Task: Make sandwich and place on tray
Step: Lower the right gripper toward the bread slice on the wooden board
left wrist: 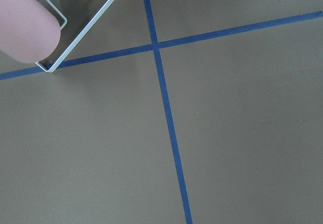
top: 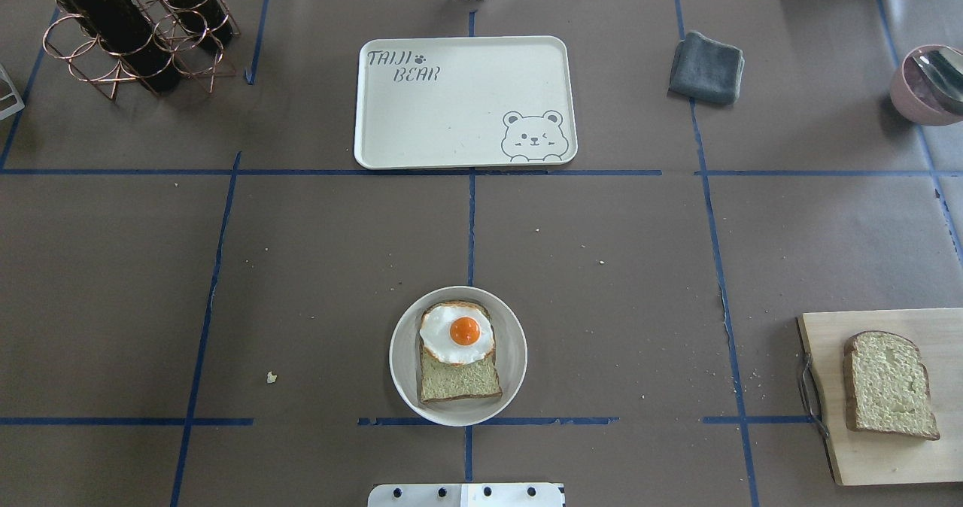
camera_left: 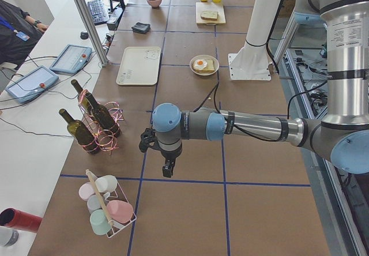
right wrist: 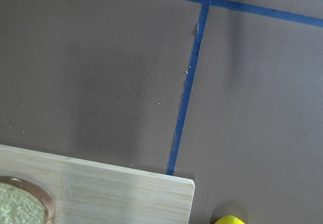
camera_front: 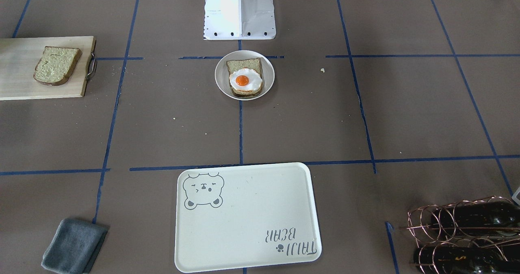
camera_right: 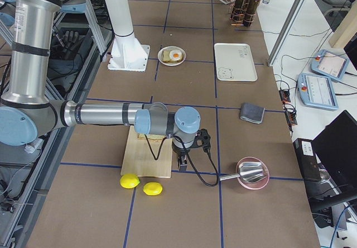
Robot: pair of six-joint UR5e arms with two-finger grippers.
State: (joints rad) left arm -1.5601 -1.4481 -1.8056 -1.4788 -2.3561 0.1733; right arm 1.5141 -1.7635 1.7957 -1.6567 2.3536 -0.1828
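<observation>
Jaws of left gripper [camera_left: 168,171], right gripper [camera_right: 182,163]: state cannot be told. Egg [top: 457,333] lying off-centre on lower slice [top: 460,379]; risking being knocked off when top slice [top: 889,384], at near-right corner of counter [top: 602,304], being added.

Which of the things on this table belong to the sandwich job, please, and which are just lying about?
For the job: bread slice in the dish, fried egg on it, second bread slice on the cutting board, tray.
Just lying about: grey cloth, wine bottles, pink bowl, lemons, cups.
</observation>
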